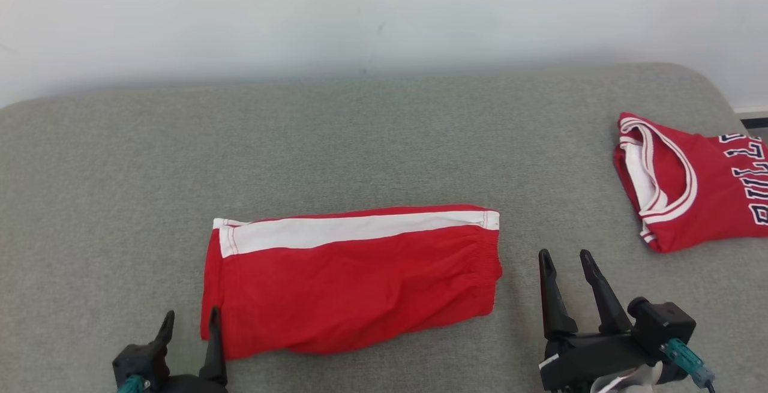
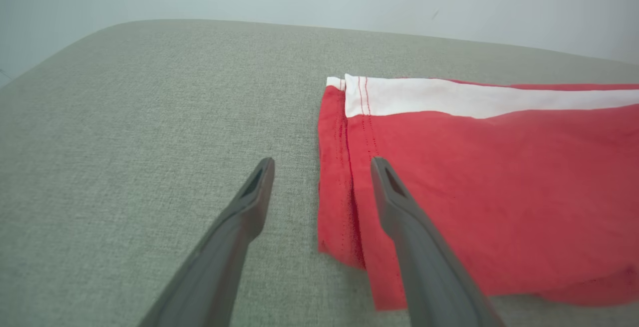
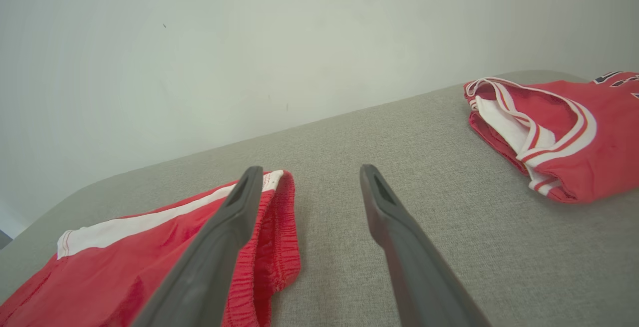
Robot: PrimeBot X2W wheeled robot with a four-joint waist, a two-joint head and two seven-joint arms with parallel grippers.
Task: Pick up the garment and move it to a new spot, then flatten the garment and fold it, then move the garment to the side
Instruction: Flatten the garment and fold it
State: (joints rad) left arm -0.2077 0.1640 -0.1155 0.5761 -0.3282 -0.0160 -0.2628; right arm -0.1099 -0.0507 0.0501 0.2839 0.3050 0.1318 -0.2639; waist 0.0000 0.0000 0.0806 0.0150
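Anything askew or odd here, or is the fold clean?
Only minor: on the red shorts, folded on the grey cushion, the layers at the left hem don't line up; a lower flap pokes out. The folded red jersey looks tidy.

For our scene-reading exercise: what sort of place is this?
Probably an indoor laundry-folding setup: a grey fabric-covered surface against a plain white wall, holding folded red shorts and a red jersey.
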